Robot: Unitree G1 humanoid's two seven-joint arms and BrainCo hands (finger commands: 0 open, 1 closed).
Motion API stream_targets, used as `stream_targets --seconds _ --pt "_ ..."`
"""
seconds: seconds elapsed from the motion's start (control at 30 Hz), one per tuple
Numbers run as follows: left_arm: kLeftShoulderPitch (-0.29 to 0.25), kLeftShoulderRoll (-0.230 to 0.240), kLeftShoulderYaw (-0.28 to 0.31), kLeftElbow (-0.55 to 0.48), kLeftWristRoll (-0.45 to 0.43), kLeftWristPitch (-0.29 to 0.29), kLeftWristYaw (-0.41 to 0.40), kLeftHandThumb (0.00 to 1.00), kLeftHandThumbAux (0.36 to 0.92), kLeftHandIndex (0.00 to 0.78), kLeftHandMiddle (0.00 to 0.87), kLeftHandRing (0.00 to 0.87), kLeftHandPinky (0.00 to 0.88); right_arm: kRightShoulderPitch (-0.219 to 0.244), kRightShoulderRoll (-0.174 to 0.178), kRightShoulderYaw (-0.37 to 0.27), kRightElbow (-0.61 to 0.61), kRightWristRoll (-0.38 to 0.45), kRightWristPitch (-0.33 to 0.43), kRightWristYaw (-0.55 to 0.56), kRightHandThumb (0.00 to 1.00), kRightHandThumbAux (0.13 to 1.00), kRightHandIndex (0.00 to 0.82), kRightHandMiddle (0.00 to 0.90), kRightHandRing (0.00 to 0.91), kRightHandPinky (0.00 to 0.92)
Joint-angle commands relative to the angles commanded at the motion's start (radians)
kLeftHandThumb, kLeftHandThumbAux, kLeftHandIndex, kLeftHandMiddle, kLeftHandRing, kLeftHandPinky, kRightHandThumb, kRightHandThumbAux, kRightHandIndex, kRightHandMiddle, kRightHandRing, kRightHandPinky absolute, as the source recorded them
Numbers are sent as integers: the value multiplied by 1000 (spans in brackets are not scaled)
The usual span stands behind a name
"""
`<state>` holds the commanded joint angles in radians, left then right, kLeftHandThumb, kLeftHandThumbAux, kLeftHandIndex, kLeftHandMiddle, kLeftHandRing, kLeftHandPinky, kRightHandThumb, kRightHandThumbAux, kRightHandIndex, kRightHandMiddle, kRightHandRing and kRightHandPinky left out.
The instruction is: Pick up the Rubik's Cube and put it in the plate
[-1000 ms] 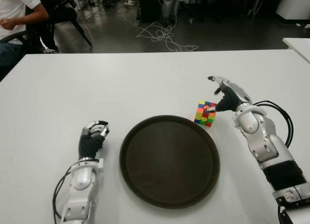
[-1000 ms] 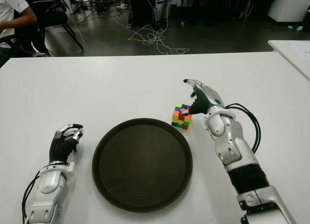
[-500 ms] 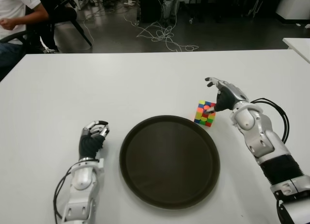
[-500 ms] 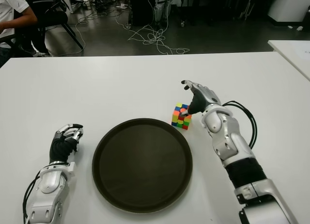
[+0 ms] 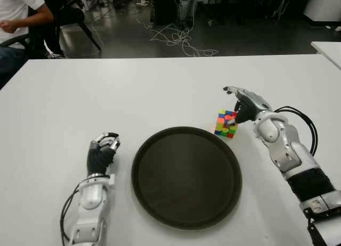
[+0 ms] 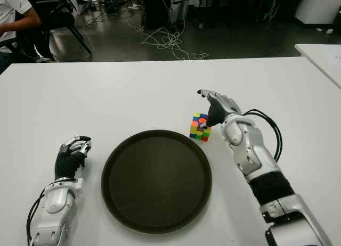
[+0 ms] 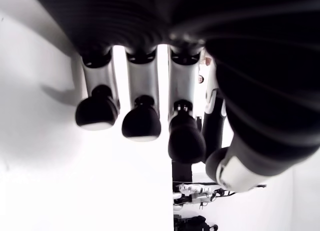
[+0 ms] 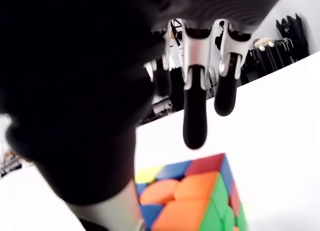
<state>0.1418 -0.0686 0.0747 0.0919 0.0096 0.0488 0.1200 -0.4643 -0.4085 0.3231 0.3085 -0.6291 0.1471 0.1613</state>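
A small bright cube (image 5: pixel 226 123) of coloured squares sits on the smooth white table (image 5: pixel 160 91), just off the far right rim of the round, dark, shallow plate (image 5: pixel 186 175). The right hand (image 5: pixel 246 104) is up against its right side, fingers spread above it and holding nothing. The left hand (image 5: pixel 102 150) shows curled and empty left of the plate, with bare table all around.

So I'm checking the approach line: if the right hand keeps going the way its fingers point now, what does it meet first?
Probably the Rubik's Cube: the right hand is open just beside it, fingers reaching over its top. Past it the bare table looks free, though depth is unclear.
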Motion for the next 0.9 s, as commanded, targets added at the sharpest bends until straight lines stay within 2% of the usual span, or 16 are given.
stream_targets --seconds 0.1,0.17,0.3,0.37,0.43,0.53,0.73,0.77,0.9 --pt "2 3 -4 -2 6 0 -1 711 704 445 804 822 816 3 -2 6 -3 -3 -7 3 60 997 71 200 335 400" --pt "3 7 -7 -3 12 0 -2 711 704 445 803 821 813 7 -3 9 -6 -4 -11 6 88 998 72 273 406 454" --pt "4 8 -8 -2 16 -10 -3 711 704 445 805 822 817 6 -8 18 -7 -10 -14 18 105 998 63 349 497 527" --pt "5 7 -7 2 12 -18 -6 711 703 445 808 824 820 5 -9 25 -5 -15 -15 24 86 996 60 323 456 462" --pt "5 6 -6 3 8 -21 -10 711 703 445 809 825 819 5 -8 30 -2 -18 -17 26 80 997 58 313 439 437" --pt "6 5 -5 1 2 -17 -14 711 704 444 808 820 809 6 -9 37 2 -22 -24 26 65 997 70 314 459 454" --pt "5 1 -2 -2 3 -8 -8 711 704 445 805 820 814 8 -12 41 3 -29 -37 27 34 995 83 258 386 413" --pt "5 1 -2 -2 3 -9 -7 711 704 445 805 820 815 9 -13 42 2 -31 -39 28 31 994 86 297 429 441" --pt "6 0 -2 -3 2 -12 -9 711 704 444 804 820 814 14 -15 46 -1 -37 -39 30 9 987 81 356 514 477"
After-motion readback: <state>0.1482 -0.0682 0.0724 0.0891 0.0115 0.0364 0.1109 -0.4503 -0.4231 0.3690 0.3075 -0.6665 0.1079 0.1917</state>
